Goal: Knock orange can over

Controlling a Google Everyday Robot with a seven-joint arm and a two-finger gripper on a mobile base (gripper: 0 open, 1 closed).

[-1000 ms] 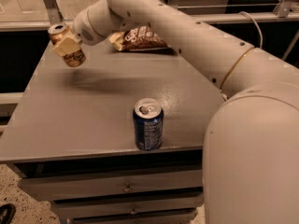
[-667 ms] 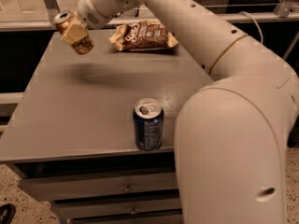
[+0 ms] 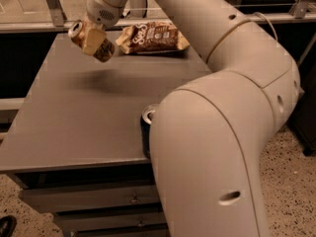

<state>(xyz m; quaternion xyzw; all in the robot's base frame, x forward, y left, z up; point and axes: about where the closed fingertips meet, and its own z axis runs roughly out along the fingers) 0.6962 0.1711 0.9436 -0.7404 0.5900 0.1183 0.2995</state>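
smooth grey tabletop (image 3: 89, 117) lies below the gripper (image 3: 95, 42), whose jaws clamp the tilted cylindrical orange can (image 3: 78, 32) aloft.

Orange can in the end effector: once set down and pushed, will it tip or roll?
Likely both. The end effector, over the table's far left corner, holds the orange can tilted aloft, so it seems light. It looks taller than wide, so a high push should topple it. Its round side would probably roll on the flat top.

Grey table (image 3: 74, 122): snack bag (image 3: 153, 38), blue can (image 3: 146, 132); tool (image 3: 93, 42) above
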